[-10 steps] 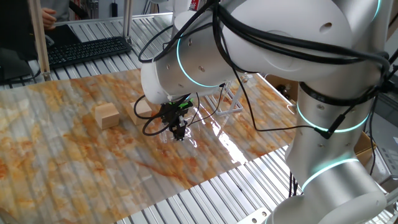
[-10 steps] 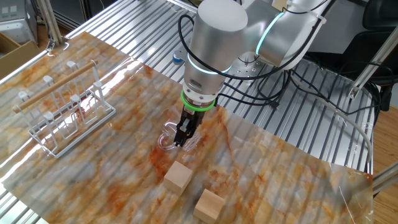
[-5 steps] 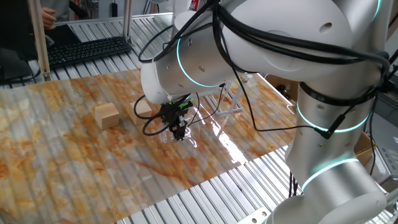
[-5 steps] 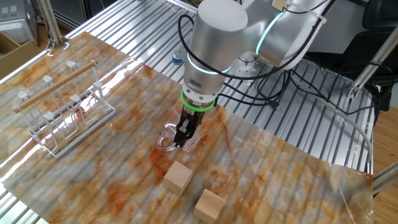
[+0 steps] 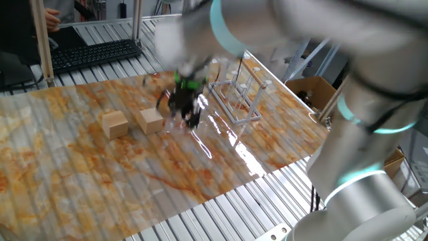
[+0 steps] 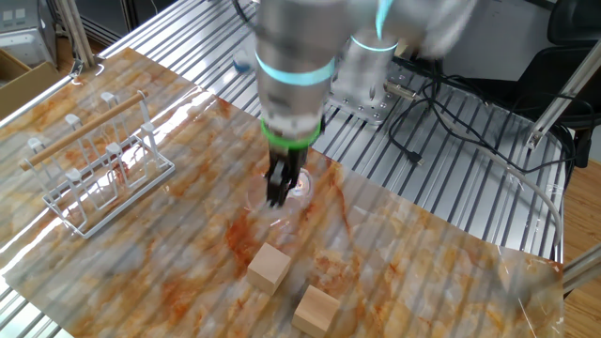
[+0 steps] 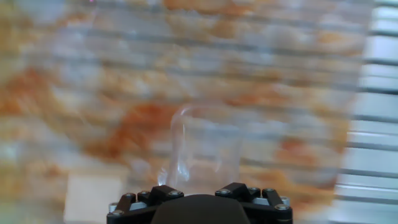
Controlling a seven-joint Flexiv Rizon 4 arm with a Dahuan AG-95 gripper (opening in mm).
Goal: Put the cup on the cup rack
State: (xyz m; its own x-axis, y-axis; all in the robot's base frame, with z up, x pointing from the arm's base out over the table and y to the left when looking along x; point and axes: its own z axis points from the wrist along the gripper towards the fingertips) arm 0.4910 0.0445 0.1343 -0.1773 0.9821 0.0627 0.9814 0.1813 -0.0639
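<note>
Your marbled table [image 6: 423, 244] lies under the claw, and the pale arm [image 5: 374, 134] reaches over it, smeared by blur in both fixed views; the cup rack [image 6: 94, 169] stands well apart from the claw, off to its left in the view that faces the arm's base, and every peg on it that you can see is bare; two wooden cubes [image 6: 269, 266] sit on the table near the claw, on the side away from the arm's base, and neither touches it; the cup [image 7: 205, 146] juts straight out ahead of the claw in the hand view, its rim pointing away, and it shows crisper than the streaked table behind it, so I judge that it rides with the claw rather than resting on the table; the claw [image 6: 282, 191] points down with the cup at its tips, clenched on the cup as far as I can judge, though the fingertips themselves are hidden and the blur leaves some doubt. So the pickup looks done, or as good as done; what is left for you is the whole carry across to the rack, turning the cup as its pegs demand, setting it on a peg, and letting go.
</note>
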